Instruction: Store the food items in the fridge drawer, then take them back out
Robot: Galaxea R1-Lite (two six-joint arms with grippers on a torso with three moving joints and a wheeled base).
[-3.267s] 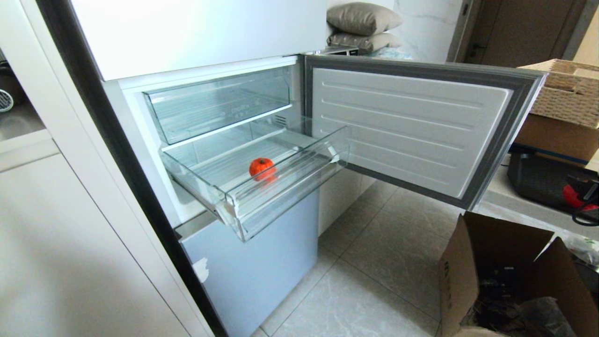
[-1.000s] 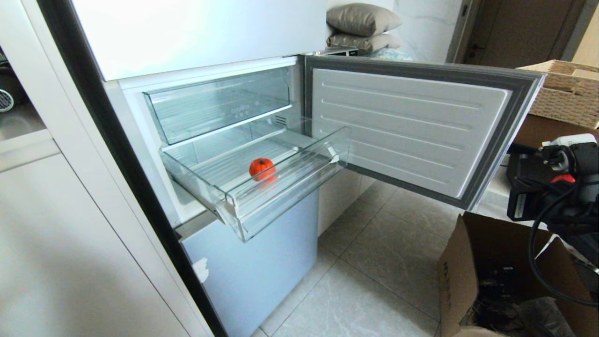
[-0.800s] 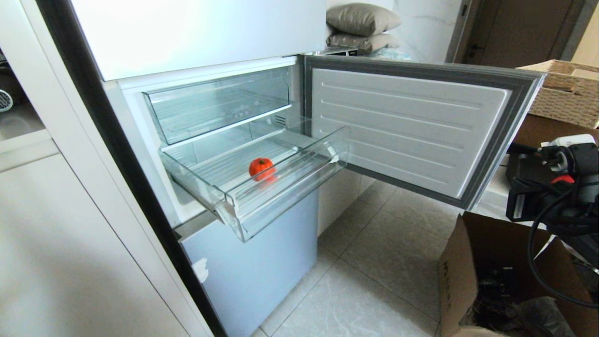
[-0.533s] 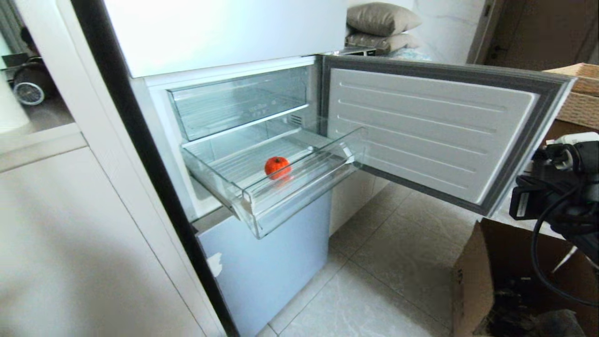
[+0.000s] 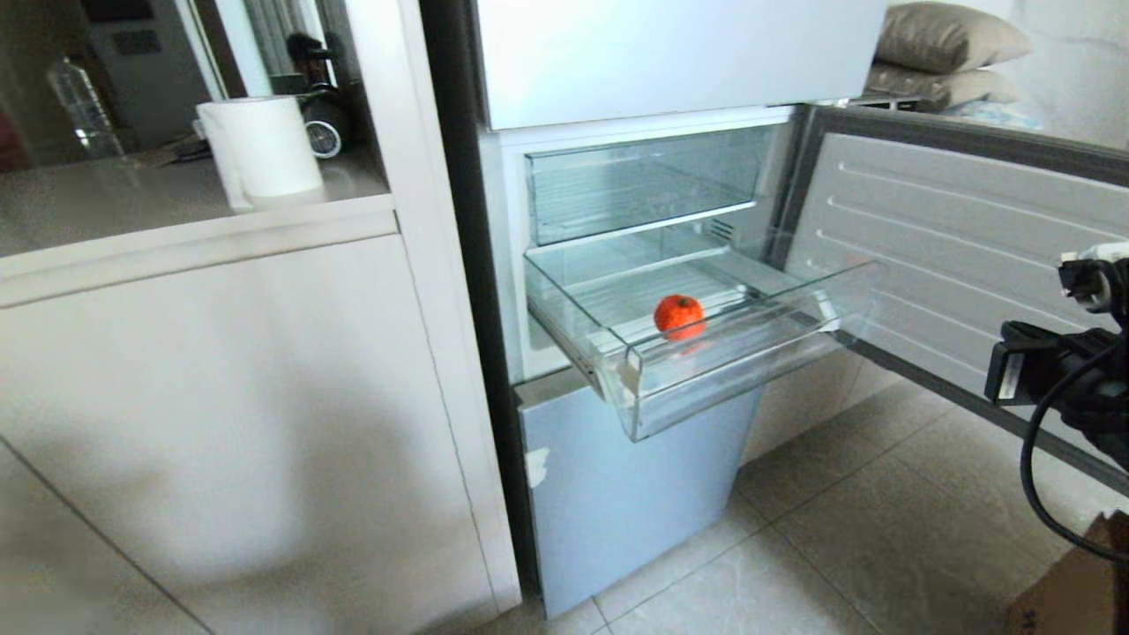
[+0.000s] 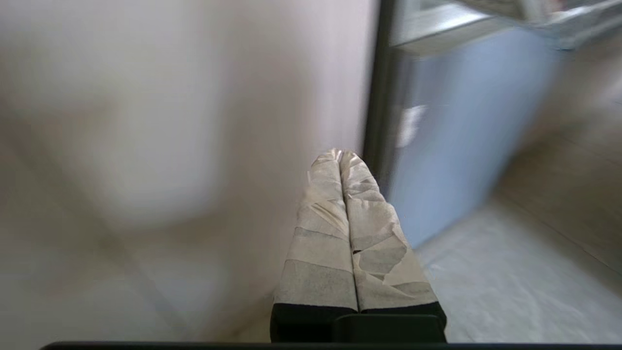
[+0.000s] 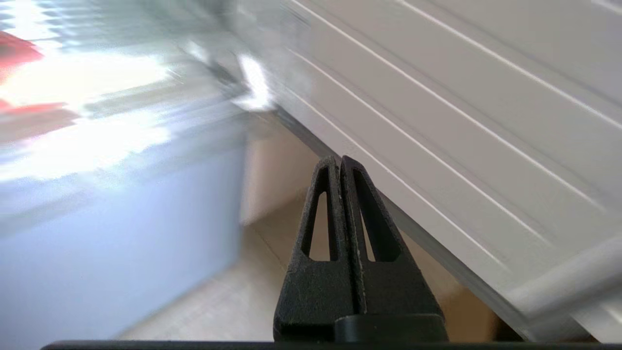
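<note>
My right gripper [image 7: 340, 163] has its fingers pressed together, empty, before the open fridge door [image 5: 961, 229]. My left gripper [image 6: 339, 156] is also closed, holding nothing. One orange-red food item [image 5: 679, 315] lies in the pulled-out fridge drawer [image 5: 732, 370]; the second piece I cannot see.

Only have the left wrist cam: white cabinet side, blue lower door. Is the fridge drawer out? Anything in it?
Observer: Yes. The head view shows the shallow clear plastic drawer pulled out, with one orange-red round food piece inside, near its front.
Operator: Second piece?
Observer: It is in no view. The taller clear drawer above is pushed in and looks empty.
Operator: Right claw?
Observer: The right claw is shut and empty. It points at the lower edge of the open white fridge door and is not touching the drawer.
</note>
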